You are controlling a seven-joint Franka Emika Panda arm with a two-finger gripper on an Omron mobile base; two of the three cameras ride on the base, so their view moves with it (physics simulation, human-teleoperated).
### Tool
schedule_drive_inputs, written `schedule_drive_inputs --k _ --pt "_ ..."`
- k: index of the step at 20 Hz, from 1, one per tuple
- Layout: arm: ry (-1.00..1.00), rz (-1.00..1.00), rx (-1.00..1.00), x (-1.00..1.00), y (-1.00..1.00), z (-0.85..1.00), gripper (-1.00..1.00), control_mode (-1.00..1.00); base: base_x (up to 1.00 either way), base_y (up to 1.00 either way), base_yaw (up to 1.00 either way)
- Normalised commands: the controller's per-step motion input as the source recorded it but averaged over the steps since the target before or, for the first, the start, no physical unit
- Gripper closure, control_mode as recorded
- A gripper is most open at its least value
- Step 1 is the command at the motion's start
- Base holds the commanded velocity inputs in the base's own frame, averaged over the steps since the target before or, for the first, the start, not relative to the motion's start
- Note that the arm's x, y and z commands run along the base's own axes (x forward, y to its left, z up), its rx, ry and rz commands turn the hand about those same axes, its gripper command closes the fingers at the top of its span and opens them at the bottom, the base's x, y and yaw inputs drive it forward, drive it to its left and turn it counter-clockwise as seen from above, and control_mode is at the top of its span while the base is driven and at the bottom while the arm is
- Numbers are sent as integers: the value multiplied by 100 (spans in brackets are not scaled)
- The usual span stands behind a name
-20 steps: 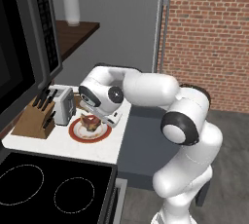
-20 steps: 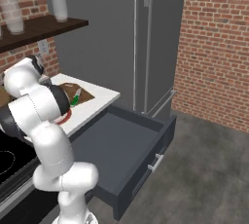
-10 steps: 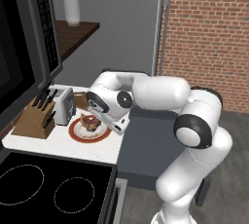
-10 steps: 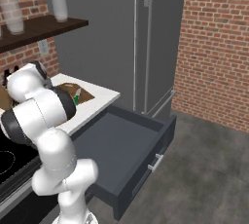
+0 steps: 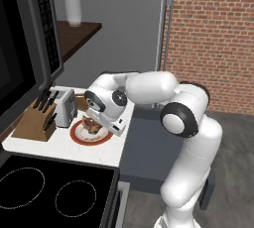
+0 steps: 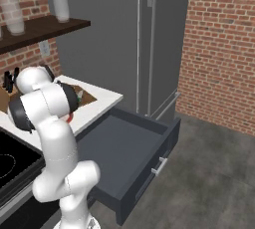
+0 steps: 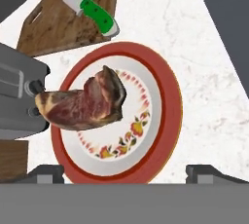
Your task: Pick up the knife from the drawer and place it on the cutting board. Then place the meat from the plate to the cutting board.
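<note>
Claw (image 7: 124, 172): fingertips spread wide, one at each lower corner of the hand view, nothing between them; it hangs over the plate (image 7: 165, 91), touching nothing. Meat (image 7: 82, 103): glossy reddish-brown lump with pinkish patches, on the plate's cream, flower-patterned centre, overhanging the red-brown rim on one side. Knife (image 7: 92, 12): green handle, pale blade, flat on the dark wood cutting board (image 7: 53, 23) beyond the plate. Bench (image 7: 204, 62): white, marbled. Right base view: drawer (image 6: 124, 153) pulled open, dark grey.
</note>
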Motion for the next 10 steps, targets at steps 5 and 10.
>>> schedule_drive_inputs --k 5,10 --pt "51 0 0 67 -17 60 -100 -100 0 0 0" --pt "37 0 1 37 -41 55 -100 -100 0 0 0"
